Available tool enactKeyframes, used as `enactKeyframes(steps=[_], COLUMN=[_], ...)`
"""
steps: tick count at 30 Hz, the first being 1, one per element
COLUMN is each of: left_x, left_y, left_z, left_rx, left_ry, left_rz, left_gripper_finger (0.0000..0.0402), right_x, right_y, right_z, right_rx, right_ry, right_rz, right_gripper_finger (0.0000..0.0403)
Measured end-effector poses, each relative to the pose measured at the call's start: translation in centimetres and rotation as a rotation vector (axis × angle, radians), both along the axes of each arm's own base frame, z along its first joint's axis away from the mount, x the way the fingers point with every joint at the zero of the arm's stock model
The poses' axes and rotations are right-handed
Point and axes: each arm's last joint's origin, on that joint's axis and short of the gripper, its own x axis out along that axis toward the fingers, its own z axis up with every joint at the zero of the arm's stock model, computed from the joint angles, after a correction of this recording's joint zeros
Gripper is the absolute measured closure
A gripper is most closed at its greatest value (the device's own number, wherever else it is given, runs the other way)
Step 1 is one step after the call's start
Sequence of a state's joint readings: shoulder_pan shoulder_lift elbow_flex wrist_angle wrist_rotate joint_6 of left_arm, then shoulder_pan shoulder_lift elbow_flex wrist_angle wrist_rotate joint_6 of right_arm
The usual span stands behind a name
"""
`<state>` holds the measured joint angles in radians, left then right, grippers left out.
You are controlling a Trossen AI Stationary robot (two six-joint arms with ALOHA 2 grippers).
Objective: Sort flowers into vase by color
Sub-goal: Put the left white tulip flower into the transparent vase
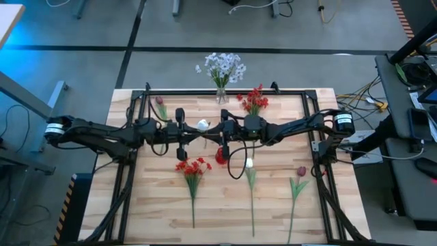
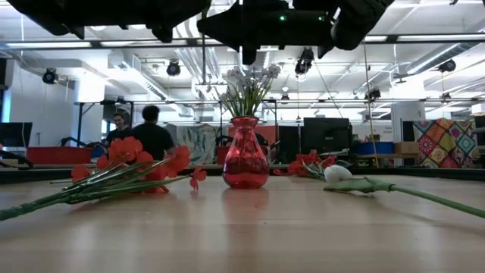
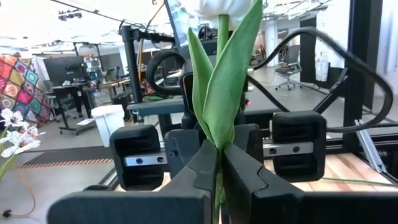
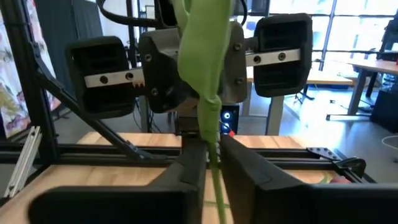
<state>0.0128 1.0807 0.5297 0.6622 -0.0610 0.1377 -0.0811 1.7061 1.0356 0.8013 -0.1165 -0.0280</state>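
The left gripper has its jaws closed on a white tulip's green stem, leaves upright, facing the right gripper close ahead.

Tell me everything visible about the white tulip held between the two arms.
The white tulip is artificial-looking: a pale closed bloom, a thin green stem and long pointed green leaves. It is held in the air above the table's middle, behind and to the left of the red vase. The left claw and right claw are both shut on its stem, facing each other.
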Motion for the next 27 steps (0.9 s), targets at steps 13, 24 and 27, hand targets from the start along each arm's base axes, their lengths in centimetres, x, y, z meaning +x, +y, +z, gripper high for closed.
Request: enactKeyframes(steps=[13, 24, 27], left_x=[-1.2, -4.1, -4.7], left_y=[0.6, 0.6, 0.6], left_z=[-0.4, -4.1, -5.1], left_rx=[-0.017, -0.052, -0.061], left_ry=[0.014, -0.014, -0.036], left_rz=[0.17, 0.17, 0.169], left_gripper_finger=[0.0322, 0.0263, 0.0263], right_x=[-1.7, -3.6, -4.1], right_y=[-4.4, -11.4, -13.3], right_z=[2.1, 5.3, 5.8], right_rx=[-0.087, -0.322, -0.331], right_ry=[0.03, -0.03, -0.031], right_rz=[-0.134, -0.339, -0.385], right_gripper_finger=[0.039, 0.039, 0.0391])
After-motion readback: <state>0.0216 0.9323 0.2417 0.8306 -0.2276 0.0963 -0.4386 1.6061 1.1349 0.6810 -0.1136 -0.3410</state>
